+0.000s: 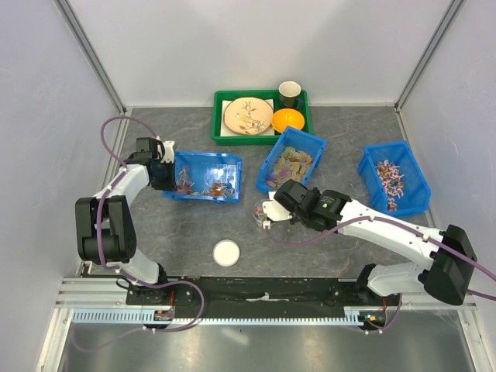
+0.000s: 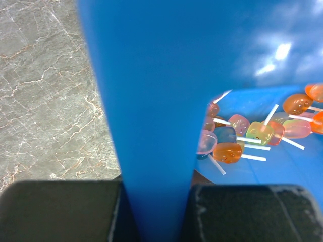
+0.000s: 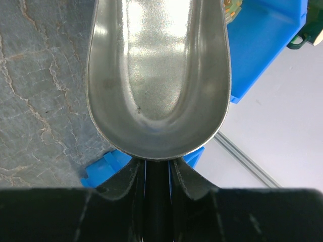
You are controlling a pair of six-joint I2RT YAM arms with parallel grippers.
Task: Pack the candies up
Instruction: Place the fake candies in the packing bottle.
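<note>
So the left end effector [image 2: 154, 212] is pinching the wall of the left blue bin [image 1: 203, 177], the one with the candies [image 2: 237, 136] in it. In the left wrist view the blue wall runs straight up between the two pads, and behind it the sweets are piled at the bottom: orange, pink, yellow and blue ones, each on a little white stick. From overhead that bin looks tilted, lifted on its left side, and my guess is that's to slide the candies into a heap that's easier to scoop.

The right end effector [image 3: 157, 176] is clamped on the handle of a metal scoop [image 3: 157, 75]. The bowl is empty and shiny, nothing in it yet. Overhead it sits just right of the candy bin's near right corner, over the counter [image 1: 310, 256], beside a small clear cup [image 1: 261, 211]. I can't tell whether the cup holds anything.

Other stuff relative to the candy bin: a middle blue bin [image 1: 293, 160] of flat packets just to its right, another blue bin [image 1: 394, 177] of tiny sweets far right, a green tray [image 1: 262, 112] with dishes behind it, and a white lid [image 1: 226, 253] on the counter in front of it.

I'd say scooping hasn't started yet.
</note>
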